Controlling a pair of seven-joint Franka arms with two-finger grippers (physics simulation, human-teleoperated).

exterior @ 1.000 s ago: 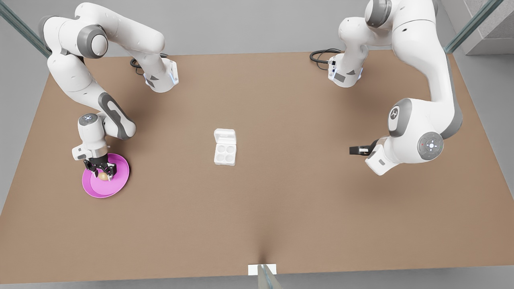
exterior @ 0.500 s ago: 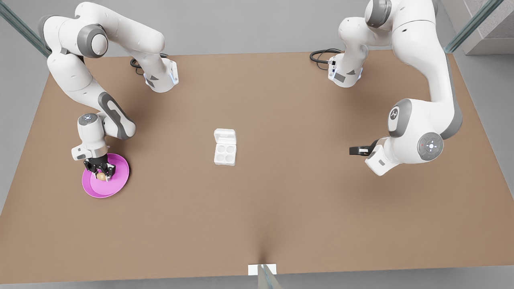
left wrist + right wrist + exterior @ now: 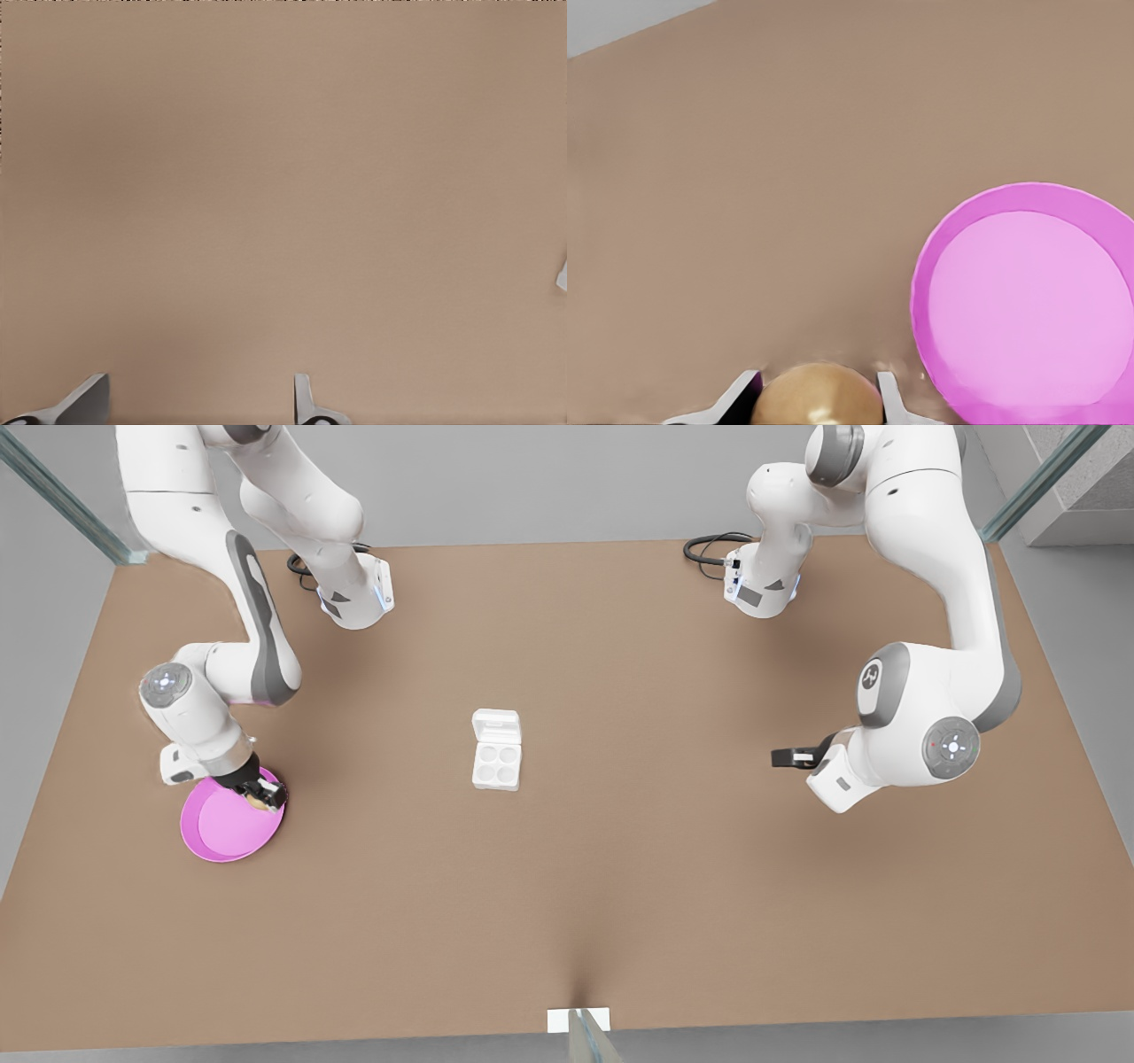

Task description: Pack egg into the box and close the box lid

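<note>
- The right gripper (image 3: 263, 795), on the front view's left, was clamped on the egg (image 3: 818, 395), with one finger against each side.
- It held the egg above the pink plate (image 3: 213, 834), near the rim that faces the box; the plate's bowl lay bare.
- Half a second before, the egg was low over the plate's middle; the arm had since lifted, tilted and swung toward the box.
- The box (image 3: 496, 766) sat mid-table with its cups bare and the box lid (image 3: 496, 727) open flat behind them.
- The left gripper (image 3: 195, 403) waited over the table (image 3: 620, 886), fingers apart and empty, unmoved since.
</note>
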